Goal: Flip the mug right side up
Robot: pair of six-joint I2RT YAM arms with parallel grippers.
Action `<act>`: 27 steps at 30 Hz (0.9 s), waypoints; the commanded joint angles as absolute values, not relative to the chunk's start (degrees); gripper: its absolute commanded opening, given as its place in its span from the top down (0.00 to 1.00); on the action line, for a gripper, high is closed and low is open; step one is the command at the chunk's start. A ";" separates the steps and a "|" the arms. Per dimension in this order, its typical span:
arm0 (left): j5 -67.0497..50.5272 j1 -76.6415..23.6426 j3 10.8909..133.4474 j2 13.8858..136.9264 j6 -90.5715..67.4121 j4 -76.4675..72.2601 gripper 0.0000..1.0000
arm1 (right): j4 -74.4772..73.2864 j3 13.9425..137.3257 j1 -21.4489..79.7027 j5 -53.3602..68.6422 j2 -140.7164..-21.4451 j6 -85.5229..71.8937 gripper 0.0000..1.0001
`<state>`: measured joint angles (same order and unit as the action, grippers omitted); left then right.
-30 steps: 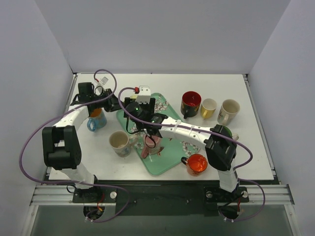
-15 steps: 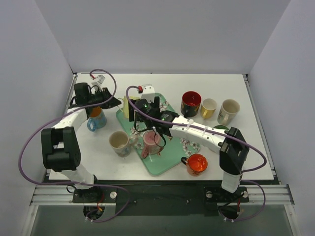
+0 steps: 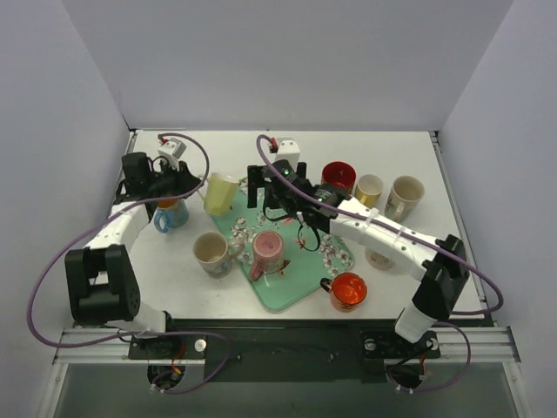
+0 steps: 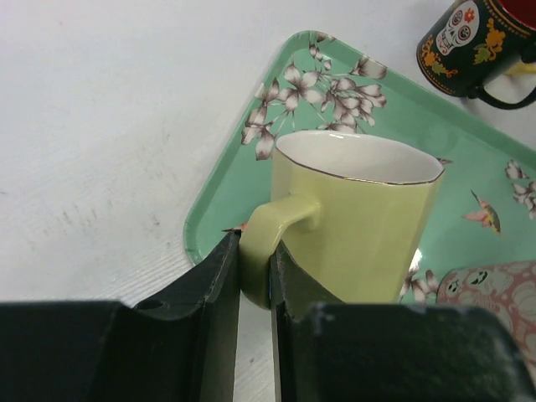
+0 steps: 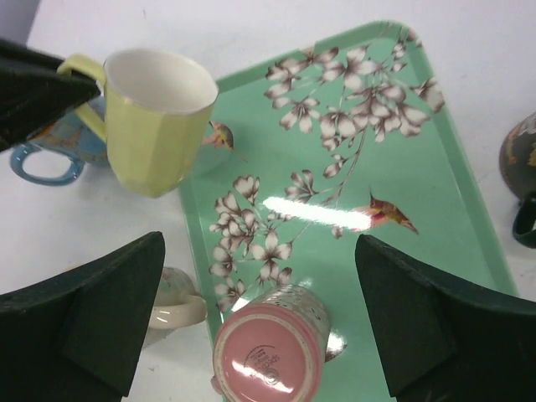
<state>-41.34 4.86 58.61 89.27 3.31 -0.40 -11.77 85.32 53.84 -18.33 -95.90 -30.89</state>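
Your left gripper point(image 3: 201, 185) grips the yellow mug point(image 3: 220, 194) at the far left corner of the green tray point(image 3: 300, 283). Your right gripper point(image 3: 271, 192) hangs just beside it, fingers spread. A pink mug point(image 3: 268, 250) stands on the tray nearer you.

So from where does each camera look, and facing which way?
Top: high behind the robot, looking down on the table; left arm, right arm show.
Left wrist: on the left arm, looking along the left tool, shut on the yellow mug.
Right wrist: on the right arm, looking down on the tray and pink mug; right tool shows, open.
All share the yellow mug.
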 commanded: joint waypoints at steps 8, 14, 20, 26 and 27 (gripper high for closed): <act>-59.58 16.60 36.85 70.41 -2.02 -43.46 1.00 | -14.05 94.82 51.42 -7.92 -94.29 -26.80 0.09; -65.39 23.28 29.20 63.12 7.38 -42.88 1.00 | -17.40 105.20 51.59 -2.21 -101.59 -31.72 0.10; -65.83 29.88 19.87 59.23 6.16 -53.16 1.00 | -15.12 108.10 54.22 -1.41 -106.87 -32.96 0.10; -68.29 34.01 17.05 67.58 1.33 -64.50 1.00 | -14.06 111.70 54.93 -0.44 -112.93 -34.19 0.10; -68.99 34.10 16.96 69.24 0.54 -66.25 1.00 | -14.15 112.14 54.93 -0.44 -114.42 -34.28 0.11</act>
<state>-64.99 32.71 16.49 65.21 5.04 -52.21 -14.87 108.12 54.72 -1.32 -111.61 -32.88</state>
